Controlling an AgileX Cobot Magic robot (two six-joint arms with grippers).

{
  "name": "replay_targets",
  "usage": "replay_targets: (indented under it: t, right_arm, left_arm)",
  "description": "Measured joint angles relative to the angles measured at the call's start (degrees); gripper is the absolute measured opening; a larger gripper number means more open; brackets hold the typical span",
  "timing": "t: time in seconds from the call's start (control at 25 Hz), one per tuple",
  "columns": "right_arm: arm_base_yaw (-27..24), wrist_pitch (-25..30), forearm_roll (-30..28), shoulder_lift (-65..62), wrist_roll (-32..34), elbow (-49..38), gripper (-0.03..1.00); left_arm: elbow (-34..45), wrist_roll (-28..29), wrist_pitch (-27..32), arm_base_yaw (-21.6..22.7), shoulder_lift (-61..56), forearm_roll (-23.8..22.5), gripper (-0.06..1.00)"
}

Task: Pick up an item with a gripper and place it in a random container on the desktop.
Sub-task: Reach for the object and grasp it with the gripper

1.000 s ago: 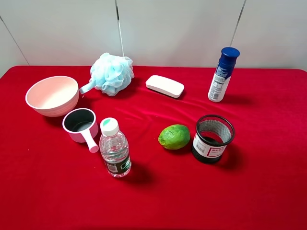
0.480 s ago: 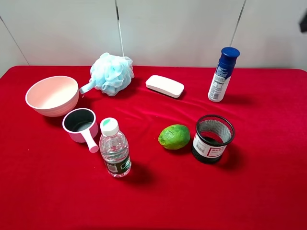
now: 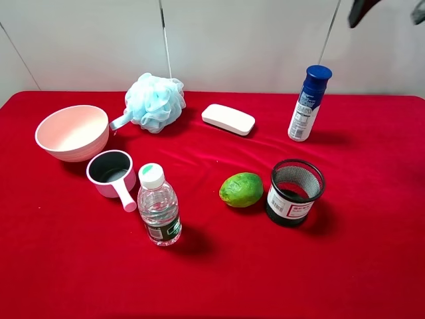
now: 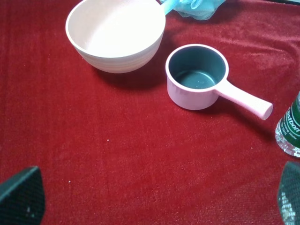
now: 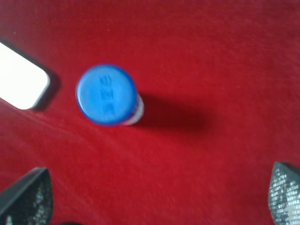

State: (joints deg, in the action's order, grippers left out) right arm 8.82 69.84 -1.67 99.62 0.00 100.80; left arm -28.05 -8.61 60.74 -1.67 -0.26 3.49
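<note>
The right claw [image 5: 154, 199], spread wide and holding nothing, hung above the blue-capped white bottle [image 5: 107, 95] standing by the red tabletop's [image 5: 211, 56] far edge, toward its right corner.

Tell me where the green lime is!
In the high view, the lime sits near the middle of the red cloth, just left of the black mesh cup.
</note>
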Motion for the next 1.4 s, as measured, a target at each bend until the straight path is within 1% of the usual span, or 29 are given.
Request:
replay_targets:
  t: [0.2,0.48,0.84,1.4]
  right_arm:
    - [0.0,0.06,2.0,6.86,-0.73,4.01,0.69]
    - [0.0,0.01,3.11,13.1,-1.08,4.55,0.69]
    - [0.0,0.07,6.3,18.09,-2.17,6.37,0.69]
    - [1.05,0.03,6.85,25.81,-2.63,8.35,0.69]
  left_arm:
    - [0.0,0.0,0.0,0.0,0.0,0.0,0.99]
    - [0.0,0.0,0.0,0.0,0.0,0.0,0.99]
    - [0.0,0.0,0.0,0.0,0.0,0.0,0.99]
    - [0.0,0.0,0.0,0.0,0.0,0.0,0.99]
